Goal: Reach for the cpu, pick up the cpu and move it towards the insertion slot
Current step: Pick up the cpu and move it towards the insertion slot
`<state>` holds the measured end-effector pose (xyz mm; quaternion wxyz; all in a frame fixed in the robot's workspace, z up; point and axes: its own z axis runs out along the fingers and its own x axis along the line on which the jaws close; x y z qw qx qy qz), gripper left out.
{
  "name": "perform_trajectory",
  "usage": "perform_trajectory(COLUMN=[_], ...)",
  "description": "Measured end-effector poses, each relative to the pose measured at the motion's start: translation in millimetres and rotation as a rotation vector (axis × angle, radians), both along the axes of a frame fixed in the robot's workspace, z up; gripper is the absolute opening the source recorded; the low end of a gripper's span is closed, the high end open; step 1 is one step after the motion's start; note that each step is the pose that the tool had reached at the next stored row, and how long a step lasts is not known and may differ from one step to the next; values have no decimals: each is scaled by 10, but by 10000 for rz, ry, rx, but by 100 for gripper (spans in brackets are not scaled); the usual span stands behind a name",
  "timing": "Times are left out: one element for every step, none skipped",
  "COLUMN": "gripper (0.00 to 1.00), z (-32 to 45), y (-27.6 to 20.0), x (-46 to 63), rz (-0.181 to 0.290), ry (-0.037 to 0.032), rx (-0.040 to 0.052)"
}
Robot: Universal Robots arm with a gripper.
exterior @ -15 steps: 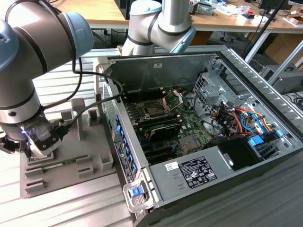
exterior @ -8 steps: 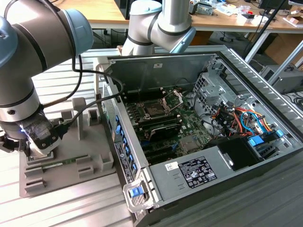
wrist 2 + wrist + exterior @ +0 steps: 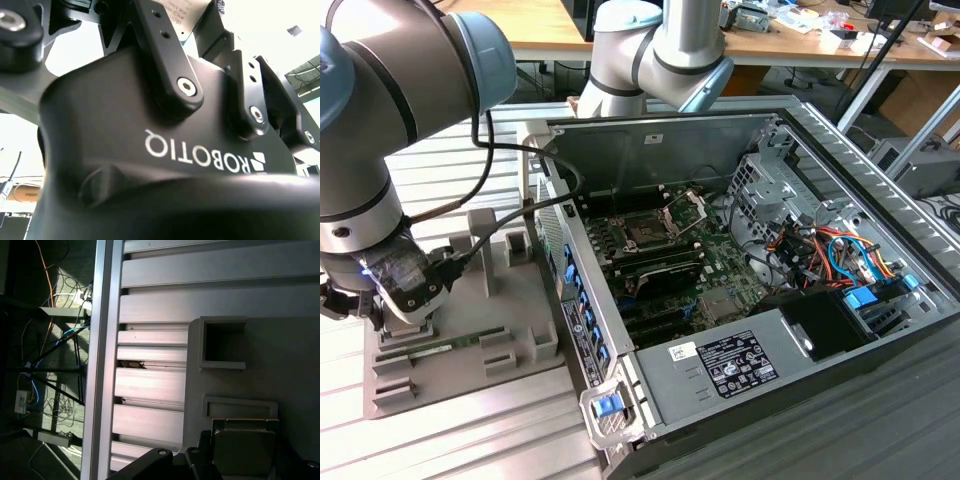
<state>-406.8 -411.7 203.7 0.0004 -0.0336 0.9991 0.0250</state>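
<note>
1. The cpu [image 3: 243,447], a small flat square chip with a pale silver-beige metallic top, is at the grey plastic tray [image 3: 280,365]. A raised rim frames it, and it sits directly under the tool, with dark tool parts just beside one edge. Contact between them cannot be judged.
2. The black tool [image 3: 150,130] presents its housing in the second wrist view. Whether it is released or clenched cannot be told. In the exterior view the grey-and-blue robot arm [image 3: 380,120] hangs low over the tray.
3. A square recess with a dark interior [image 3: 223,342] is moulded in the same tray, near the tool and past the cpu.
4. A long green memory stick [image 3: 450,343] stands on its long edge in the tray, just beside the tool.
5. The insertion slot [image 3: 645,235], a square socket with a dark centre and a silver metal frame, lies well apart from the tool, toward the exterior view's right. Its hinged load plate [image 3: 685,208] stands tilted up. The slot sits on the green motherboard [image 3: 720,265] inside the open dark computer case [image 3: 880,400].
6. The ribbed silver bench [image 3: 440,430] carries the tray and the case.
</note>
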Motion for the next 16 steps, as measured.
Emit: perform_trajectory(gripper=[56, 56, 56, 56, 56, 56, 56, 56, 56, 56, 56, 56, 56, 56, 56, 56], z=[2, 4, 7, 10, 12, 13, 18, 19, 19, 19, 20, 19, 18, 18, 18, 18], y=[0, 0, 0, 0, 0, 0, 0, 0, 0, 0, 1, 1, 1, 1, 1, 0], x=[0, 0, 0, 0, 0, 0, 0, 0, 0, 0, -1, -1, -1, -1, 0, 0], rz=[0, 0, 0, 0, 0, 0, 0, 0, 0, 0, 0, -1, -2, -1, 0, 0], ry=[0, 0, 0, 1, 1, 1, 1, 1, 1, 2, 2, 3, 2, 1, 2, 1], rx=[0, 0, 0, 0, 0, 0, -1, 0, -1, 1, 11, 17, 18, 19, 20, 19])
